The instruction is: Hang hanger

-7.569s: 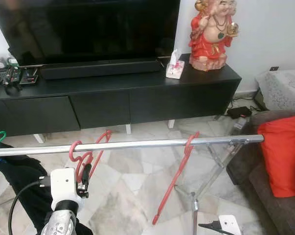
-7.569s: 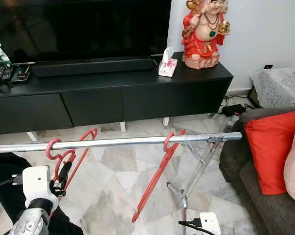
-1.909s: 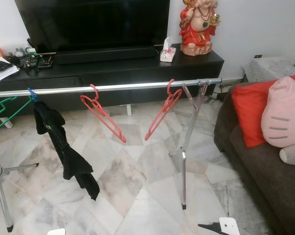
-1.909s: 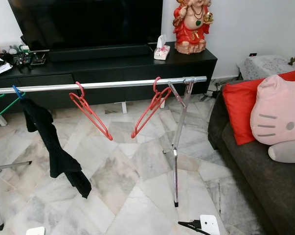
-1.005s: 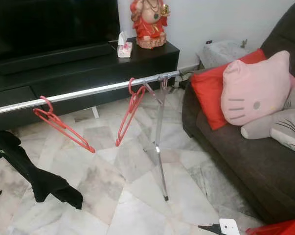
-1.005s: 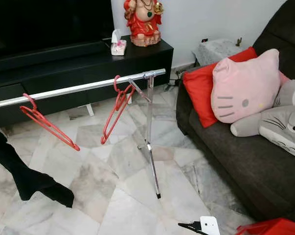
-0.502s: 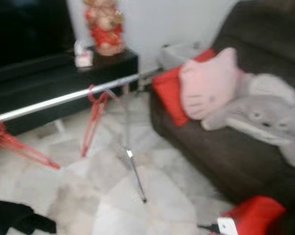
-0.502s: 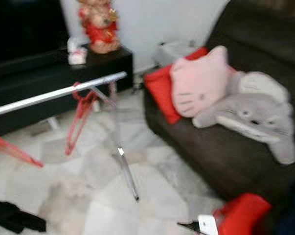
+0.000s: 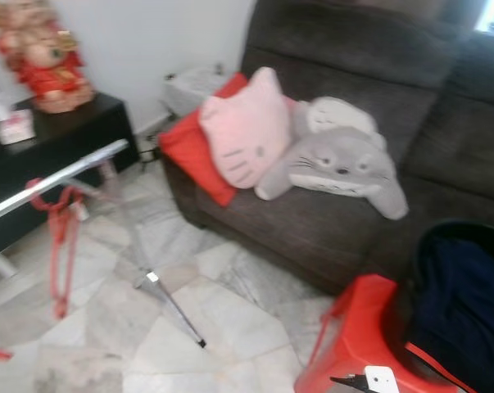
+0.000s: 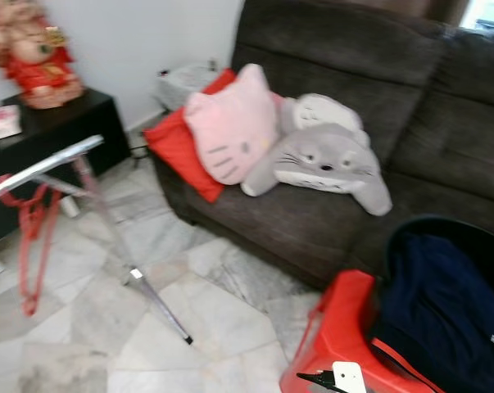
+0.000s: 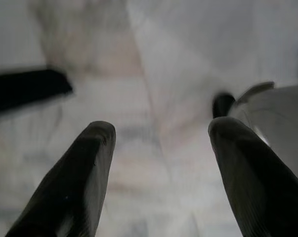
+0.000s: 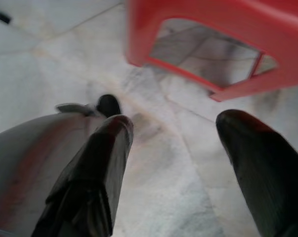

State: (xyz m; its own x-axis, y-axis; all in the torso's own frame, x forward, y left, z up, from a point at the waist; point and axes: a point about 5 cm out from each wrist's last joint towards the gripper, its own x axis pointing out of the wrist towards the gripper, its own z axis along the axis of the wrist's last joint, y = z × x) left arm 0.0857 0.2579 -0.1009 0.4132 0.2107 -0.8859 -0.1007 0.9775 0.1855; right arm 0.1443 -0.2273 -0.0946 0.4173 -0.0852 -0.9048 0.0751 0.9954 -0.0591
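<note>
My left gripper (image 11: 161, 143) and right gripper (image 12: 174, 138) hang open, empty, above marble floor (image 9: 222, 319). Red plastic stool (image 10: 337, 327) stands beside dark brown sofa (image 9: 345, 221); red plastic hanger (image 9: 62, 237) hangs on silver metal rail (image 9: 58, 176).

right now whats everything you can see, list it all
hanger: one, red, hanging on the rail at left
rail: one, silver, on a slanted metal leg, left
sofa: one, dark brown, against the wall
cushion: one, red, on the sofa's left end
cat pillow: one, pink, leaning on the red cushion
plush toy: one, grey, lying on the sofa seat
stool: one, red plastic, on the floor at lower right
dark cloth: one, navy, in a black container on the stool
statue: one, red and gold, on the black cabinet
left hand: open, over marble floor
right hand: open, near the stool
</note>
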